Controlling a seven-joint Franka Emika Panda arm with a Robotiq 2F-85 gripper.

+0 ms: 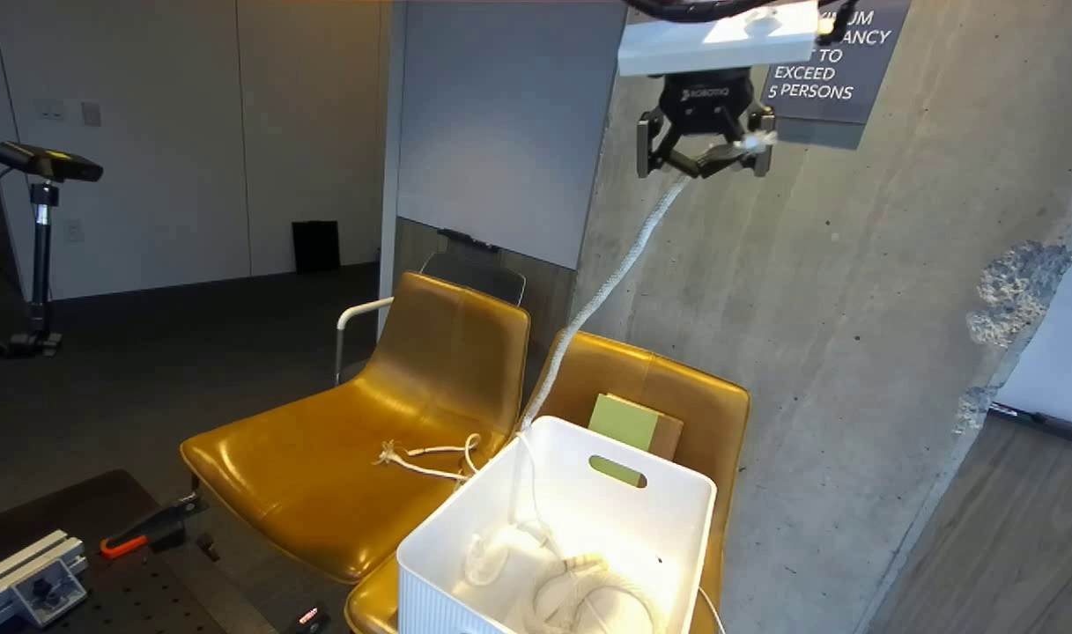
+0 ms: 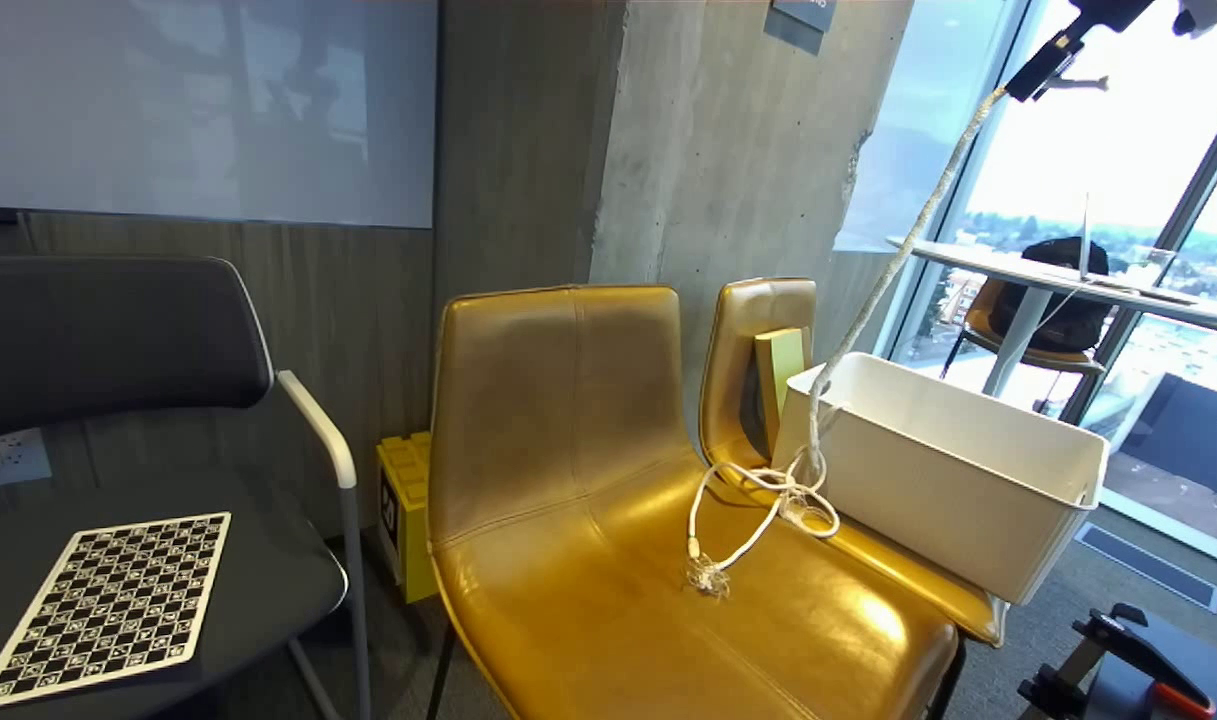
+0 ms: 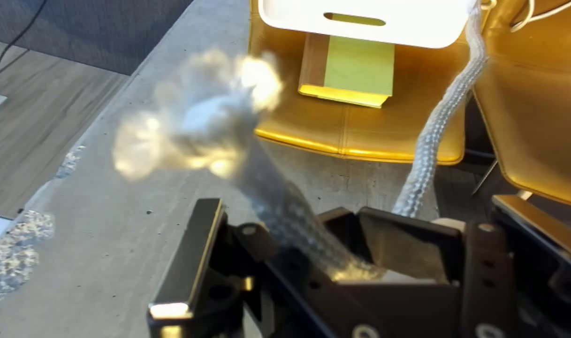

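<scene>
In an exterior view, the left chair (image 1: 324, 449) and right chair (image 1: 712, 405) are standing side by side, the latter carrying a white bin (image 1: 668, 502). A rope (image 1: 628, 260) is hanging by the bin's far left corner; snagging there could tip it. The gripper (image 1: 699, 167) above is clenching the rope near one end, so a hard tug could slip it free. A green book (image 1: 625, 421) is blocking the bin's far side; thin cord (image 2: 790, 492) is lying tangled on the left chair.

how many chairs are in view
4: a mustard chair with white cord on its seat; another bearing the white bin; a dark one with a patterned board; and one by the window with a black bag. Others may be hidden.
</scene>
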